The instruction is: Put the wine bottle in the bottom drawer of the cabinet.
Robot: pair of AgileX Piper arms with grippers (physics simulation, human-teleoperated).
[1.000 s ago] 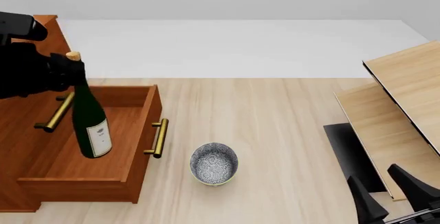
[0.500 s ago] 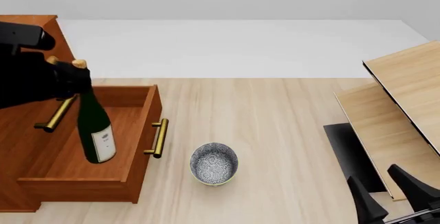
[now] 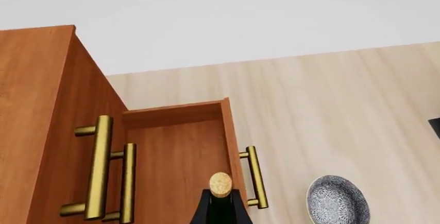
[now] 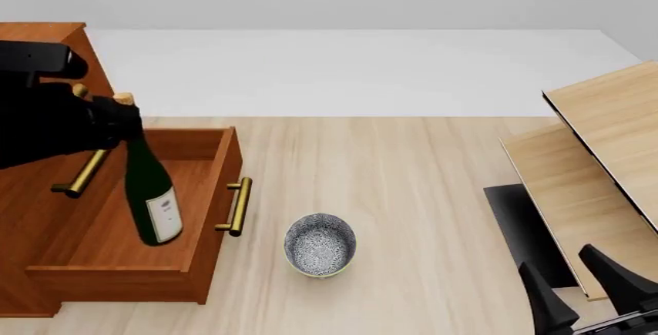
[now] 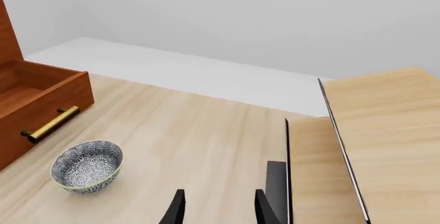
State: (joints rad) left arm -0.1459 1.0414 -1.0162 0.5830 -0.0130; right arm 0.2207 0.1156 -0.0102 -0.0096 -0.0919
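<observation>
The wine bottle [image 4: 152,190] is dark green with a gold cap and a white label. It hangs tilted over the open bottom drawer [image 4: 98,242] of the cabinet [image 4: 46,42], its base low inside the box. My left gripper [image 4: 120,117] is shut on its neck just under the cap. In the left wrist view the gold cap [image 3: 220,184] shows between my left gripper's [image 3: 221,209] black fingers [image 3: 204,212], above the drawer [image 3: 175,152]. My right gripper [image 4: 586,289] stands open and holds nothing at the near right, also seen in its own view [image 5: 218,209].
A patterned bowl [image 4: 320,244] sits on the table just right of the drawer's brass handle [image 4: 239,206]. A pale wood shelf unit [image 4: 596,165] stands at the right with a dark mat [image 4: 519,227] beside it. Two upper brass handles [image 3: 103,172] lie left of the bottle.
My left gripper moved a little right and down with the bottle, which now sits lower in the drawer and leans more. The right arm has not moved.
</observation>
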